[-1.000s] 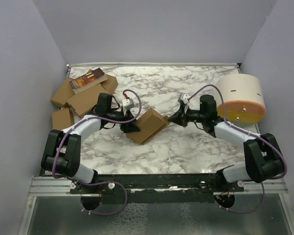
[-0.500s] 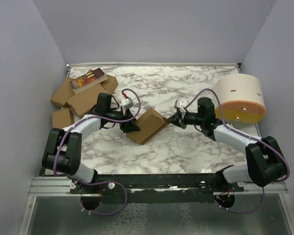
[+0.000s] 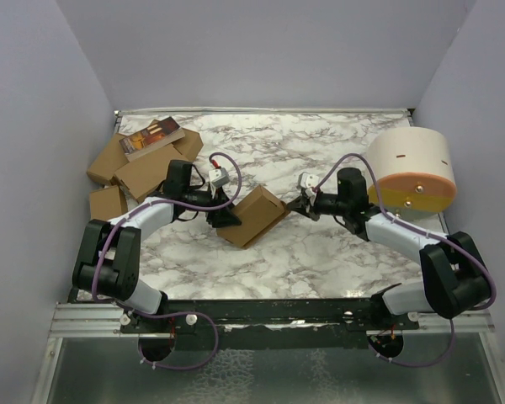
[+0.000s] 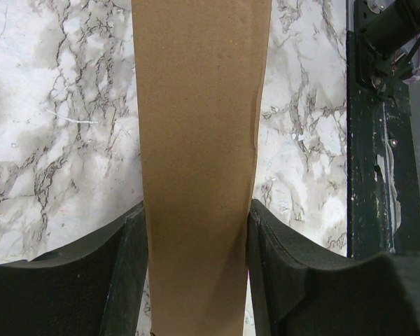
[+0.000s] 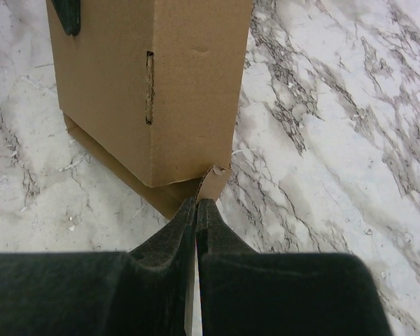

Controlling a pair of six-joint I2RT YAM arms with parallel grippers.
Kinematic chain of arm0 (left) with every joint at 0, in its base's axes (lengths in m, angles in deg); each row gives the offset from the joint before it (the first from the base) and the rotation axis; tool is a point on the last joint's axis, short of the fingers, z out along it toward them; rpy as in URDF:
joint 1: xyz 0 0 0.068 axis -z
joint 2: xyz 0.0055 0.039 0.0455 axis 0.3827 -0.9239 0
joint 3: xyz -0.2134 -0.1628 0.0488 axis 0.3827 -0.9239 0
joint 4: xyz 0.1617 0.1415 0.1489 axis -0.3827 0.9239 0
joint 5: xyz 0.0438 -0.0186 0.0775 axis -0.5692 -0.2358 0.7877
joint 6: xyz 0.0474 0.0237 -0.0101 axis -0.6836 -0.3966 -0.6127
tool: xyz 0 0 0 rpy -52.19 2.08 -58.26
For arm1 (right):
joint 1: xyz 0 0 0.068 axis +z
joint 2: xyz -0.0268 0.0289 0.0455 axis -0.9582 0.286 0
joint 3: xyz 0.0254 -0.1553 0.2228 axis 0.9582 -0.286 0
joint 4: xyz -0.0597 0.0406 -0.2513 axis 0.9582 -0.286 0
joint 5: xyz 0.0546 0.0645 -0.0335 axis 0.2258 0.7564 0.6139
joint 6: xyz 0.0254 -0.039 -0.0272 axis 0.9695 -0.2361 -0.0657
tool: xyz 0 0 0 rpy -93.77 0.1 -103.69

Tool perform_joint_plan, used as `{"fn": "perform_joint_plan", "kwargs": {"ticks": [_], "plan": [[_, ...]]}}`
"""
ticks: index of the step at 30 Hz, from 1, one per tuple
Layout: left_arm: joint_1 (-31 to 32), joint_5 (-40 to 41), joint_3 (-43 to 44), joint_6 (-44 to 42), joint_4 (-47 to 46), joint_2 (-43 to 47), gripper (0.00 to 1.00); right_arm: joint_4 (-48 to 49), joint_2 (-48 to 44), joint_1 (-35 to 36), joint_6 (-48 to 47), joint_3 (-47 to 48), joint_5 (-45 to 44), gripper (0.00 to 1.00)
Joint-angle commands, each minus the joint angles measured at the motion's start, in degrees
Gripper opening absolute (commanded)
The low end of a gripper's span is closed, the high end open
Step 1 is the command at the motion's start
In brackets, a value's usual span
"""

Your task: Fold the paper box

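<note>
From above, the paper box (image 3: 254, 215) sits a little left of the marble worktop's (image 3: 328, 252) middle, turned askew with its corners at roughly 12, 3, 6 and 9 o'clock. The left claw (image 3: 223, 219) meets it from 9 o'clock and the right claw (image 3: 293, 208) reaches its corner from 3 o'clock. At 10 o'clock from the box, behind the left arm, lies a heap of brown cartons (image 3: 143, 168) with a book (image 3: 151, 137) on top. One more carton (image 3: 108, 204) lies apart at 9 o'clock. A large white cylinder with an orange rim (image 3: 414, 167) lies on its side at 2 o'clock, close behind the right arm. Nothing lies between either claw and the box.

In the left wrist view the box runs as a brown band from 6 to 12 o'clock. Black padded fingers (image 4: 126, 273) press its two sides, so the left claw is grasping the box. The dark edge rail (image 4: 371, 154) of the worktop runs along 3 o'clock.

In the right wrist view the box fills the space from 10 to 12 o'clock, a narrow slot (image 5: 149, 87) cut in its face. The right claw is clenched, pads flat together, its tips touching a small curled tab (image 5: 214, 176) at the box's lower corner (whether the tab is nipped between them cannot be told). A dark finger of the left claw shows at 11 o'clock.
</note>
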Motion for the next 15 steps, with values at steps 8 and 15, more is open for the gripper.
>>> {"fn": "perform_joint_plan", "kwargs": {"ticks": [8,15], "plan": [[-0.5,0.3,-2.0,-1.3,1.9,-2.0,0.13,-6.2,1.4,1.0,-4.9,0.3,-1.4,0.01],[-0.6,0.5,-2.0,-1.2,1.8,-2.3,0.13,-7.0,0.9,2.0,-8.1,0.4,-3.2,0.01]]}}
